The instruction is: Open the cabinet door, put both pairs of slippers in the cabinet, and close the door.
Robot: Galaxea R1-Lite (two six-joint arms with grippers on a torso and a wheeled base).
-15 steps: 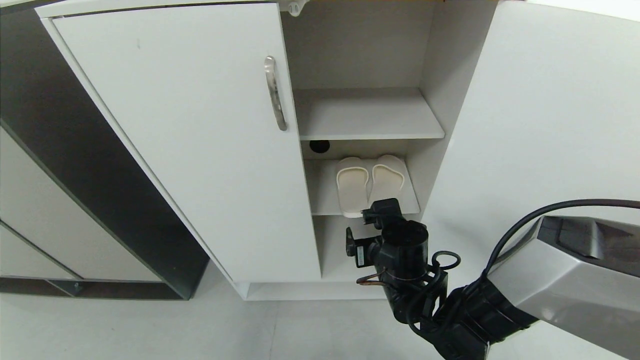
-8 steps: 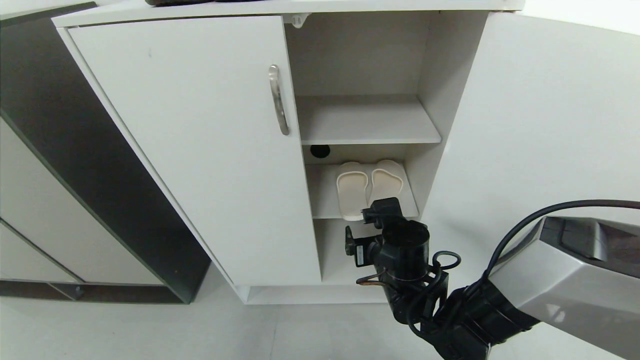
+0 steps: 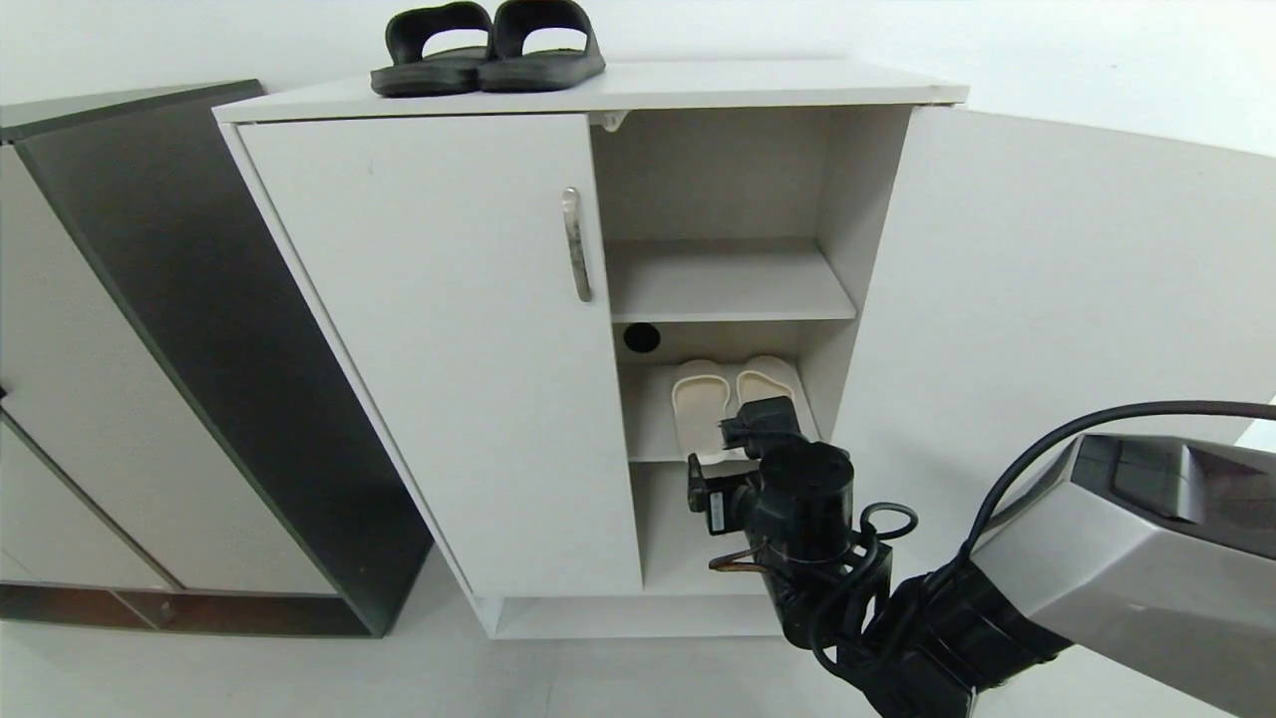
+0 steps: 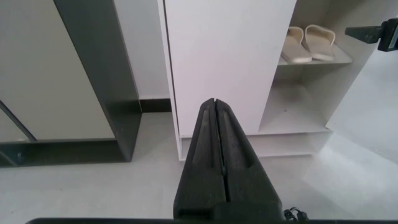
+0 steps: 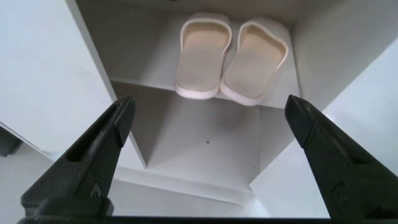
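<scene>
Only the head camera has shifted since 1 s ago, rising and drawing back, so the cabinet [image 3: 698, 92] sits lower in view and its top has come into sight. The things themselves have not moved, and the right arm [image 3: 812, 519] has kept its place before the open half.

1 pair of black slippers [image 3: 488, 50] stands side by side on the cabinet's top surface, above the closed left door [image 3: 439, 349] with its metal handle [image 3: 576, 244]. The right door [image 3: 1047, 299] is swung wide open. Inside, the beige slippers [image 5: 233, 56] lie on the middle shelf [image 3: 648, 424], the 2 touching side by side, toes toward the back and heels at the shelf's front edge. The upper shelf [image 3: 728, 289] is above them and the bottom compartment [image 5: 205, 149] below.

The right jaws are spread wide and released, holding nothing, in front of the bottom compartment just below the beige pair. The left jaws are clenched together on nothing, well apart from the cabinet over the floor [image 4: 81, 186], facing the closed door. A dark panel [image 3: 199, 349] stands beside the cabinet on the left.
</scene>
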